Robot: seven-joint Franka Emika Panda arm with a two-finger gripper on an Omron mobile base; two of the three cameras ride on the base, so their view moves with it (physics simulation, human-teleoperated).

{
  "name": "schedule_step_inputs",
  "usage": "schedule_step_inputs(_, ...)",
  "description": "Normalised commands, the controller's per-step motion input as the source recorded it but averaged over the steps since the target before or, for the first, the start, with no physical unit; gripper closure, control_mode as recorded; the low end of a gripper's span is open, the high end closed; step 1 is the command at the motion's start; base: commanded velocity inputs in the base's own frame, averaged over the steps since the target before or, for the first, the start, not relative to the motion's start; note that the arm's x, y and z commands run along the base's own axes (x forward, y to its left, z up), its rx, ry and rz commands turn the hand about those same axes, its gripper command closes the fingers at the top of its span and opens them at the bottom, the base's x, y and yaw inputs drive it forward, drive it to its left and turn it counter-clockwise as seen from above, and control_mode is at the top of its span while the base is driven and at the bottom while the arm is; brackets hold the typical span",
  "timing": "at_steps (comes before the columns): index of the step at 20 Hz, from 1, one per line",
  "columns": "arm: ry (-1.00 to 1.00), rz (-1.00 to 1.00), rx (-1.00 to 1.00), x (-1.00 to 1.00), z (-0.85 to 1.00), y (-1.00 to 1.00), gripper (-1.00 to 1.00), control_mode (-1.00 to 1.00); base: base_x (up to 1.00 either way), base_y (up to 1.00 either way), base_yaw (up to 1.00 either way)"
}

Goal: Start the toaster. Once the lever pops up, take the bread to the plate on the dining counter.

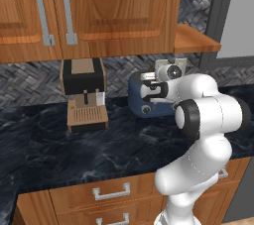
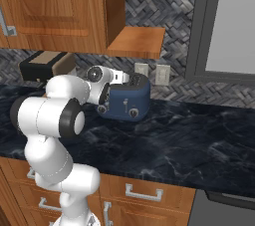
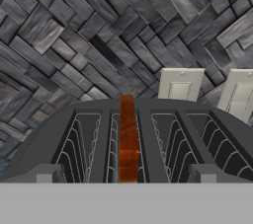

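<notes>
The bread (image 3: 128,141) looks light, stiff and crumbly, so a gentle pinch on its top edge seems best. It shows as a thin brown-orange strip standing in a slot of the dark-blue toaster (image 2: 127,99), which sits on the black tabletop (image 2: 189,140). The hand (image 1: 151,90) hovers just above at 12 o'clock; can't tell how open it is.

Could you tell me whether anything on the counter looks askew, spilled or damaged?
Nothing stands out. The toaster sits upright on the counter with bread in one slot, and the coffee machine stands upright beside it.
</notes>
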Motion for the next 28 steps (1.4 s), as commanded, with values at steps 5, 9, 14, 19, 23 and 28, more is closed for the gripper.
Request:
schedule_step_inputs(5, 0.00, 0.00, 0.00, 0.00, 0.00, 0.00, -1.00, -1.00, 0.00, 0.00, 0.00)
schedule_step_inputs(9, 0.00, 0.00, 0.00, 0.00, 0.00, 0.00, -1.00, -1.00, 0.00, 0.00, 0.00)
schedule_step_inputs(14, 0.00, 0.00, 0.00, 0.00, 0.00, 0.00, -1.00, -1.00, 0.00, 0.00, 0.00)
schedule_step_inputs(19, 0.00, 0.00, 0.00, 0.00, 0.00, 0.00, -1.00, -1.00, 0.00, 0.00, 0.00)
schedule_step_inputs(23, 0.00, 0.00, 0.00, 0.00, 0.00, 0.00, -1.00, -1.00, 0.00, 0.00, 0.00)
schedule_step_inputs(28, 0.00, 0.00, 0.00, 0.00, 0.00, 0.00, -1.00, -1.00, 0.00, 0.00, 0.00)
